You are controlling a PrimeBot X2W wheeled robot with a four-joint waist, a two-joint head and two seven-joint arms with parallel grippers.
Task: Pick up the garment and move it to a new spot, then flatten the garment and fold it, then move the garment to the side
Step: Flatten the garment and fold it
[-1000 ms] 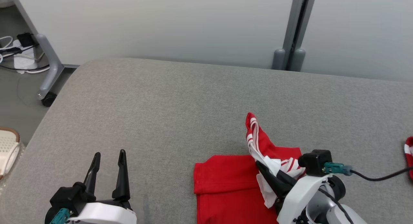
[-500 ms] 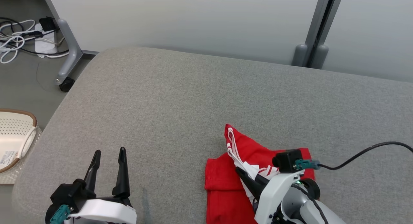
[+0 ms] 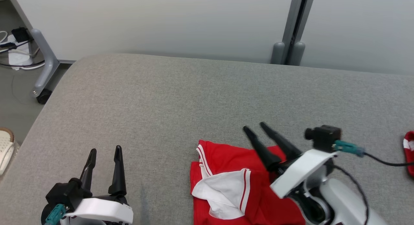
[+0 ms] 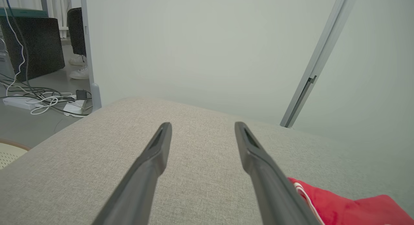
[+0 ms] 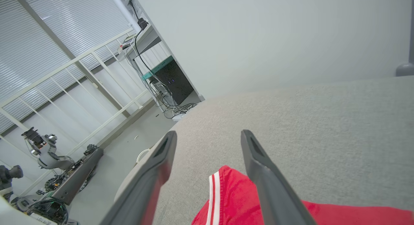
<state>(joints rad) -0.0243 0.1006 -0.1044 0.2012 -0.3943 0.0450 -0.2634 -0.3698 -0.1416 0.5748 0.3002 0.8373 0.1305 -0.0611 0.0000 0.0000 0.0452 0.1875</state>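
Garment [image 3: 226, 157]: red, lying near the front edge of the grey cushion [image 3: 161, 102], right of centre. Its white-lined sleeve [image 3: 223, 191] is turned in across the body, a bit rumpled. My right gripper [image 3: 254, 126] hovers over the far hem, jaws wide, nothing held. My left gripper [image 3: 105, 149] is wide too, well apart to the left.

Folding step: I'd smooth that sleeve flat before the next fold (bunched cloth would skew the crease), then take the edge low.

A second ago the right jaws pinched the sleeve and held it raised; now it is dropped and lying.
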